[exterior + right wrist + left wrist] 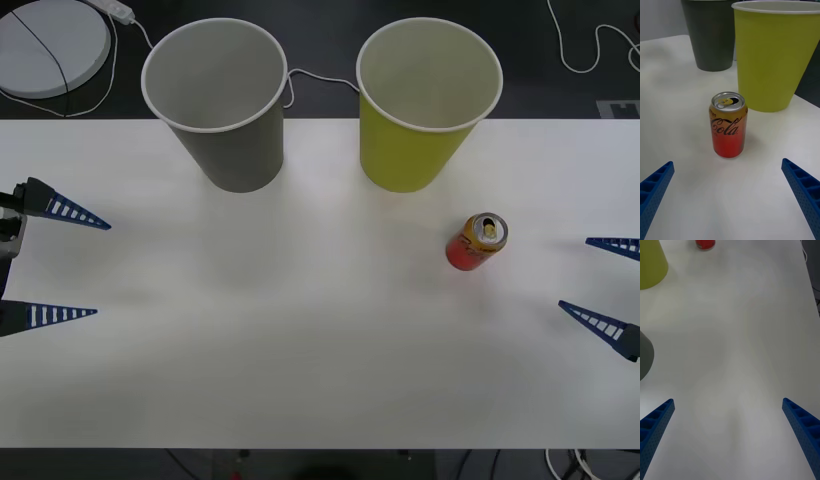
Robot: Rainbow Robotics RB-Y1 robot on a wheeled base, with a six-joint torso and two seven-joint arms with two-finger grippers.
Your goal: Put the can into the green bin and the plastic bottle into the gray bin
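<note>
White table (300, 350) carries the can (477, 241), dark floor (320, 95) behind.

White table (300, 350): gray bin (225, 130) and green bin (420, 130) upright along far edge; can (477, 242) upright near green bin.

red-orange can (476, 242), gray bin (219, 100), yellow-green bin (424, 104).

**A lab test bench, not a home**

A bare white tabletop (300, 350) stands over a dark floor (320, 60). Beyond its far edge, loose white cables (580, 50) trail across the floor, and a round white disc (50, 45) with a cord lies off the far left corner. It is a plain staged setup.
</note>
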